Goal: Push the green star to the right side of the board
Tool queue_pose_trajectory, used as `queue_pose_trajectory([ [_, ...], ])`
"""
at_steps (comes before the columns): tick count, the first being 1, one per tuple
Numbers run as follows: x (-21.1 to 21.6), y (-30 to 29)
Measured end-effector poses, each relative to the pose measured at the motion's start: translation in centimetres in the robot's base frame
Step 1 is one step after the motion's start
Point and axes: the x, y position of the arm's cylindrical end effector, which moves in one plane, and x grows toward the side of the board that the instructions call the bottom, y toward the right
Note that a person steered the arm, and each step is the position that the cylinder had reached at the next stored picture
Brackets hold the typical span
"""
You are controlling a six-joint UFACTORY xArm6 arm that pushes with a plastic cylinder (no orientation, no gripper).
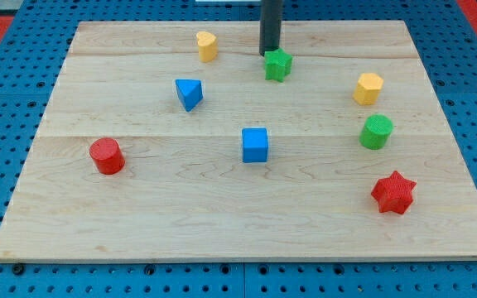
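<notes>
Green star (pixel 278 64) sits at board's 12 o'clock, top centre. Rod tip (pixel 269 55) grasps nothing, being gripperless; it touches the star's 10 o'clock edge. Push barely started: the run toward 3 o'clock, above the yellow block (pixel 368 88), remains.

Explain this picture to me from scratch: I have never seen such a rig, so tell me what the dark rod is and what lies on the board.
This is one camera view looking down at a wooden board. The dark rod is the end of a robot arm; it grips nothing, it only pushes. My tip sits at the view's top, against the upper left of the green star, which it should push right. Also on the board: a yellow heart, blue triangle, blue cube, red cylinder, yellow hexagon, green cylinder and red star. Nothing is held.
</notes>
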Motion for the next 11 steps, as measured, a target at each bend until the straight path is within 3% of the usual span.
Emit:
queue_pose_trajectory([
  [2, -0.5, -8.8],
  [3, 4.0, -6.1],
  [5, 4.1, 3.1],
  [6, 2.5, 0.5],
  [8, 2.7, 7.9],
  [9, 4.4, 6.9],
  [10, 6.3, 9.5],
  [11, 4.0, 10.0],
])
